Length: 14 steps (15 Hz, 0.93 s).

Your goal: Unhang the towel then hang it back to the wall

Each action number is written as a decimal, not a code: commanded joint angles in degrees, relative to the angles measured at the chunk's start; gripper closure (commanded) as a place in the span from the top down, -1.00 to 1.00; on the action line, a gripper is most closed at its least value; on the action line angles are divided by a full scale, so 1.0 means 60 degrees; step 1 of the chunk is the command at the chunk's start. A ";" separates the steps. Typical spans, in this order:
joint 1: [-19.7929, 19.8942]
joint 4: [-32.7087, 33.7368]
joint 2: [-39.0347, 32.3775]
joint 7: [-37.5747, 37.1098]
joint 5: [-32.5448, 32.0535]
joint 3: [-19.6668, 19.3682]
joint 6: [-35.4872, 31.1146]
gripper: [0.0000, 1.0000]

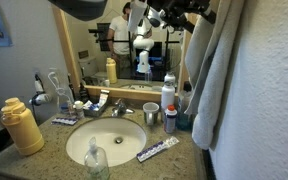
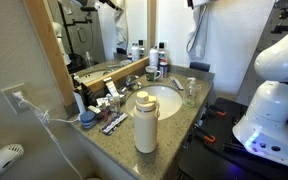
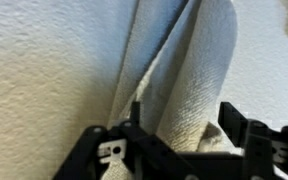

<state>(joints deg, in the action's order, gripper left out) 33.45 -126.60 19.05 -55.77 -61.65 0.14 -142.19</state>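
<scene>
The pale grey-white towel [image 1: 210,75] hangs in long folds on the rough white wall [image 1: 272,100], above the right end of the counter. It also shows in an exterior view [image 2: 197,35]. My gripper [image 1: 189,12] is at the towel. In the wrist view the towel [image 3: 189,70] drapes against the wall [image 3: 44,60], and one thick fold lies between my two black fingers [image 3: 184,125]. The fingers are spread apart, with a small gap between the fold and the right finger. The hook that holds the towel is hidden.
Below the towel is a granite counter [image 1: 184,160] with a white sink [image 1: 104,140], a faucet, cups, bottles [image 1: 168,100], a toothpaste tube [image 1: 156,151] and a yellow jug [image 1: 22,126]. A wood-framed mirror [image 1: 64,50] stands behind the sink. The robot base [image 2: 269,110] stands beside the counter.
</scene>
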 commanded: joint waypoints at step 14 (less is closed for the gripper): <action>-0.2895 -0.0036 0.0272 -0.3386 -0.2589 -0.1408 0.3170 -0.98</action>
<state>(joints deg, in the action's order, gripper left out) 18.66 -126.70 19.14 -73.07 -74.90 -8.14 -124.57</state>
